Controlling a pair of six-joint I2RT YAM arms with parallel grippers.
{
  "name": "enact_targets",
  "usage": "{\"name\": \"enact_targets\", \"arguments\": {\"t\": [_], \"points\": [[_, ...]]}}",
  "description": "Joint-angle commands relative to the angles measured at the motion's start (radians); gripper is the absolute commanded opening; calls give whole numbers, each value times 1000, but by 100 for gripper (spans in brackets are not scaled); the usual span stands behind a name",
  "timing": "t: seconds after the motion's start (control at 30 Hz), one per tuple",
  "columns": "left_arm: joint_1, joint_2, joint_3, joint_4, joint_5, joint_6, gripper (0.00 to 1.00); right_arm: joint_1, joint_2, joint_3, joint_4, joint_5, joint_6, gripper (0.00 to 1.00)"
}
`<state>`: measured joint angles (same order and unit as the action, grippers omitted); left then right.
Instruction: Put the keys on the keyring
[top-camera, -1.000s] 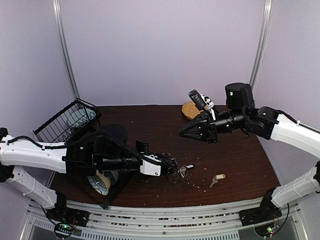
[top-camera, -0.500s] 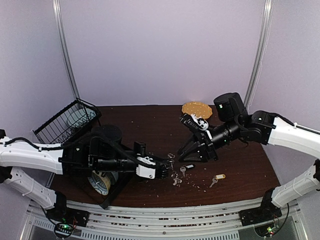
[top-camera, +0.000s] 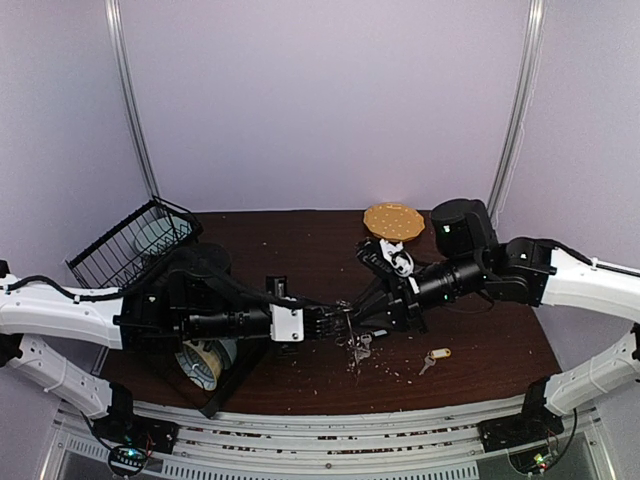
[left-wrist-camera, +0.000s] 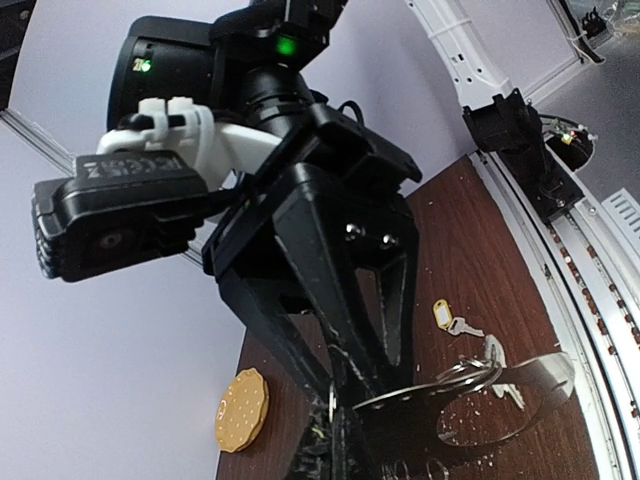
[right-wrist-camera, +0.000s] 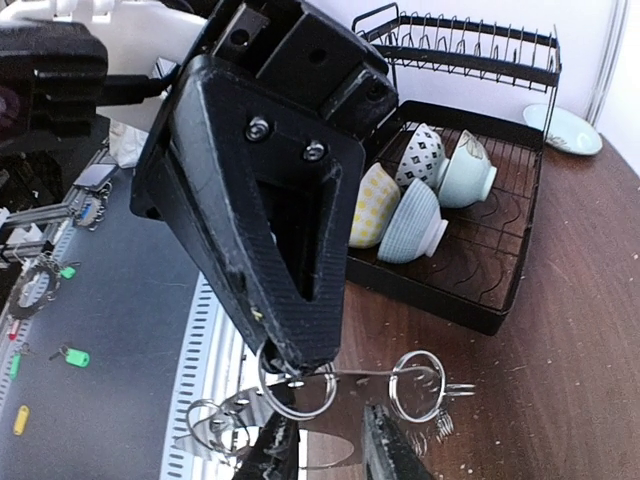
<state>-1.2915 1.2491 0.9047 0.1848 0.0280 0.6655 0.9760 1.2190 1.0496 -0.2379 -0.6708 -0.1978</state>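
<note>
The keyring (top-camera: 354, 342) is a clear floppy strip carrying several metal rings, and it hangs well above the table. My left gripper (top-camera: 337, 320) is shut on one of its rings; the right wrist view shows that grip (right-wrist-camera: 296, 368). My right gripper (top-camera: 366, 314) faces it tip to tip. Its fingers (right-wrist-camera: 272, 452) are apart on either side of the strip (right-wrist-camera: 345, 378). The yellow-tag key (top-camera: 434, 358) lies on the table to the right and also shows in the left wrist view (left-wrist-camera: 447, 317). I can only partly make out the black-and-white-tag key.
A yellow-tan dotted disc (top-camera: 393, 220) lies at the back centre. A black dish rack (top-camera: 130, 242) with bowls (right-wrist-camera: 412, 215) stands at the left. Crumbs dot the brown table (top-camera: 300, 260) near the front.
My right arm swung down from mid-air to meet my left gripper. The left gripper kept holding the keyring above the table. The black-and-white-tag key that lay beside it now shows only in part.
</note>
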Motion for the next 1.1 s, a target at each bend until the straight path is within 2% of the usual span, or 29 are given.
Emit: {"name": "enact_targets", "arguments": {"t": [0.0,0.1,0.23,0.33,0.47,0.6,0.8,1.07], "points": [[-2,-12,-6,126,10,-83,0,10,-51,-42,124,82,31,21],[-2,-11,-6,124,6,-100,0,11,-71,-62,150,67,30,22],[3,-19,-3,127,-94,-146,0,8,-103,-89,138,101,19,22],[19,-11,22,49,-96,-194,0,-14,-182,-154,233,132,63,23],[20,-10,19,39,-47,-229,0,-12,-218,-203,375,155,97,25],[20,-4,43,25,-31,-241,0,-2,-176,-175,374,103,88,25],[20,-3,59,6,-28,-250,0,19,-161,-176,408,111,82,25],[20,10,92,-35,-27,-276,0,36,-119,-149,332,93,35,21]]}}
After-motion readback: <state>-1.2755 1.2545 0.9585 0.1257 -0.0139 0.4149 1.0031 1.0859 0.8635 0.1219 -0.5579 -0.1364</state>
